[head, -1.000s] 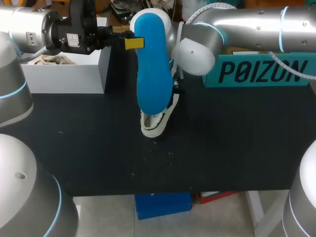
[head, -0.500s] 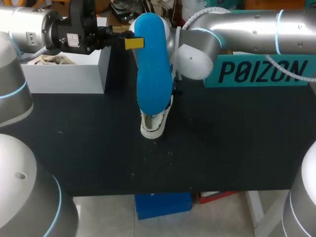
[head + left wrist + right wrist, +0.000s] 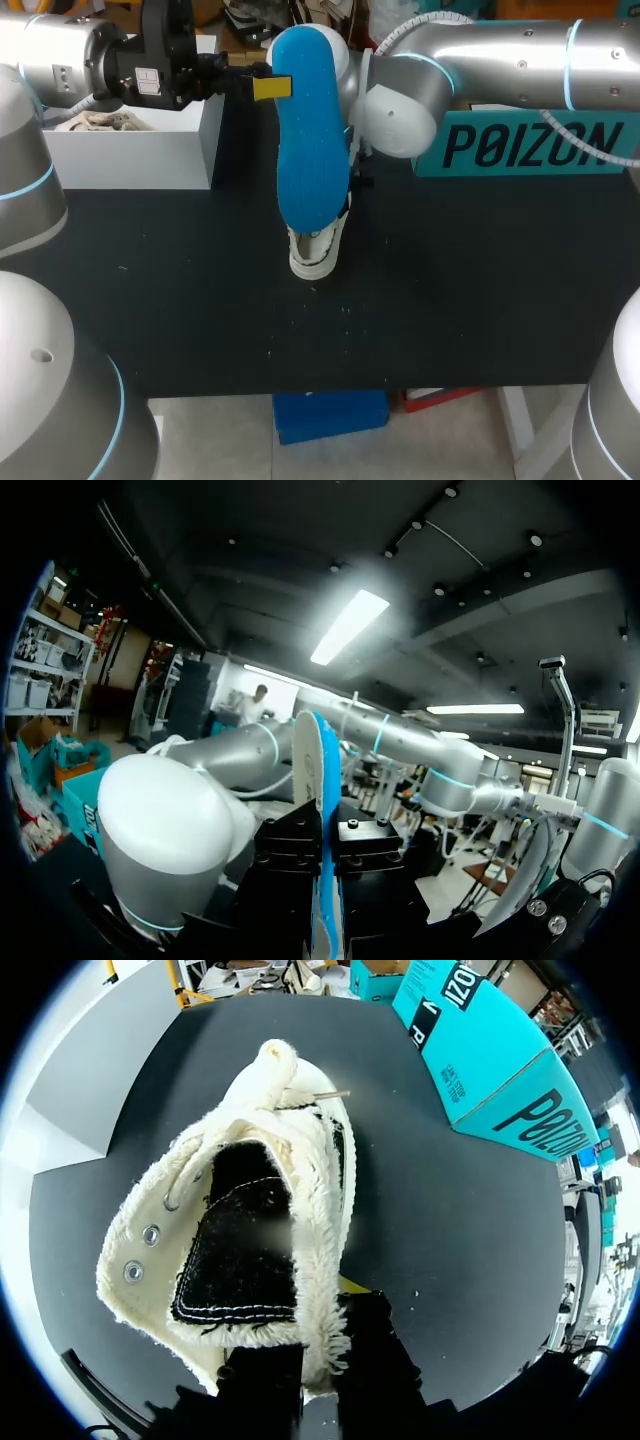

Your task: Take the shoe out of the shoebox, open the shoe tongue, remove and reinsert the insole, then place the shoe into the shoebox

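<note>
Head view: the blue foam insole [image 3: 312,150] hangs in the air, clamped in the left gripper [image 3: 275,88]. The cream fleece-lined shoe [image 3: 318,248] sits on the black table [image 3: 480,290], outside the white shoebox [image 3: 130,150].
Left wrist view: only here is the insole seen edge-on, pinched between both fingers.
Right wrist view: the shoe's black tongue hides its footbed. The right gripper [image 3: 318,1335] pinches the shoe's fleecy side edge.
Done: shoe out, tongue open, insole out.
Left: reinserting, then boxing, I'd say.

I count one blue foam insole [image 3: 312,140], one cream fleece-lined shoe [image 3: 250,1250], one white open box [image 3: 130,150], more than one teal cardboard box [image 3: 530,145], and two silver arms: left arm [image 3: 60,55], right arm [image 3: 500,60].
</note>
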### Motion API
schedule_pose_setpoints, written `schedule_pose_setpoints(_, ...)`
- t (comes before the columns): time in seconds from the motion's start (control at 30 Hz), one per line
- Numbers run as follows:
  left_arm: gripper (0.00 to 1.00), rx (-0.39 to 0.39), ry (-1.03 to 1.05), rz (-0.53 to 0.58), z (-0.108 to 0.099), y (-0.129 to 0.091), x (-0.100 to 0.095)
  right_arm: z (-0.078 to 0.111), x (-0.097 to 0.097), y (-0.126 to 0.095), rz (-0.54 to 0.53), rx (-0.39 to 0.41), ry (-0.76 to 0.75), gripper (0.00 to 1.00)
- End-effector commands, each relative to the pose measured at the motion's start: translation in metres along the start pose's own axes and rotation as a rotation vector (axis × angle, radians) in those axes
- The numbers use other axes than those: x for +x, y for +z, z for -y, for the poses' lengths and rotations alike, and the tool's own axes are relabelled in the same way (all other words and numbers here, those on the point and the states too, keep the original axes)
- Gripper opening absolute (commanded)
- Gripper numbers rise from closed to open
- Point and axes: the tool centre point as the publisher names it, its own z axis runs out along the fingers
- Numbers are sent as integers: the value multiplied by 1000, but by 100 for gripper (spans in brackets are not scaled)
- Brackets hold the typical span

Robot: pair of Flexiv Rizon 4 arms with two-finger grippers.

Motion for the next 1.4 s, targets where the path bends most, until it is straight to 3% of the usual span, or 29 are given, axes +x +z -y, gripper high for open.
schedule_pose_setpoints(0.03, 0, 0, 1, 3, -1, 1, 0, -2, 2, -3, -4, 3, -11, 0)
schedule_pose_setpoints(0.67, 0, 0, 1, 3, -1, 1, 0, 4, 6, 10, -32, 31, -68, 0)
schedule_pose_setpoints(0.7, 0, 0, 1, 3, -1, 1, 0, 4, 5, 9, -33, 31, -67, 8)
schedule_pose_setpoints(0.73, 0, 0, 1, 3, -1, 1, 0, 4, 3, 7, -32, 34, -61, 45)
schedule_pose_setpoints(0.77, 0, 0, 1, 3, -1, 1, 0, 3, 1, 5, -34, 38, -50, 100)
schedule_pose_setpoints(1.1, 0, 0, 1, 3, -1, 1, 0, -1, -21, -38, -141, 12, -14, 100)
schedule_pose_setpoints(1.4, 0, 0, 1, 3, -1, 1, 0, 8, -29, -71, -422, 1, 3, 100)
